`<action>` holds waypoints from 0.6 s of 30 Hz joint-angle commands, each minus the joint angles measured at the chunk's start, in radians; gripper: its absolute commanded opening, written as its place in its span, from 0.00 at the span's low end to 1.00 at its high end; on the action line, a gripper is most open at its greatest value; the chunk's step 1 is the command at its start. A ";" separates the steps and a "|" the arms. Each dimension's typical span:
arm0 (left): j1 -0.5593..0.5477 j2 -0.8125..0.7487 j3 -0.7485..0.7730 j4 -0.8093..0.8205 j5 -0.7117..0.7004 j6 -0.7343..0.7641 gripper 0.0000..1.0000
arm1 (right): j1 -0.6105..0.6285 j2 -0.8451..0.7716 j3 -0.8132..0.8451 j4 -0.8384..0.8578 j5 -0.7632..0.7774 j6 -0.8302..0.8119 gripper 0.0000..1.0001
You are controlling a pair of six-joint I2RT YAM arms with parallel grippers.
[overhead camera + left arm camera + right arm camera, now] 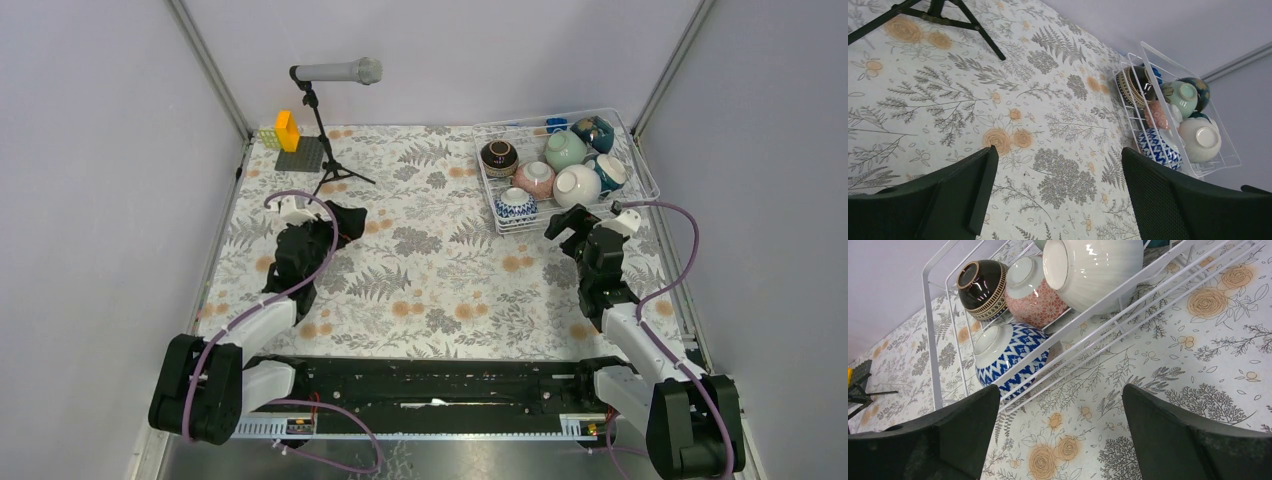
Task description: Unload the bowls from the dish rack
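Note:
The white wire dish rack (640, 160) stands at the far right of the floral cloth. In it lie a dark brown bowl (498, 156), a pink bowl (536, 178), a blue-and-white patterned bowl (515, 205), a white bowl (577, 185), a mint green bowl (565, 150) and teal bowls (608, 170) behind. My right gripper (572, 222) is open and empty just in front of the rack; the patterned bowl (1008, 352) lies close ahead of it. My left gripper (335, 222) is open and empty at mid-left, far from the rack (1143, 127).
A microphone on a black tripod stand (325, 120) is at the back left, its legs (948, 15) ahead of my left gripper. An orange and yellow block on a grey baseplate (290, 140) sits beside it. Grey walls close in both sides.

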 commanded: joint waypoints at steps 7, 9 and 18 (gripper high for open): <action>-0.002 -0.059 -0.032 -0.003 -0.137 -0.037 0.99 | 0.003 -0.026 -0.004 0.048 0.009 0.036 1.00; -0.002 -0.064 -0.029 -0.035 -0.197 -0.068 0.99 | 0.003 -0.014 -0.014 0.073 -0.009 0.044 1.00; -0.004 0.043 0.014 0.056 0.055 0.015 0.99 | 0.003 0.137 0.141 -0.004 -0.175 0.052 1.00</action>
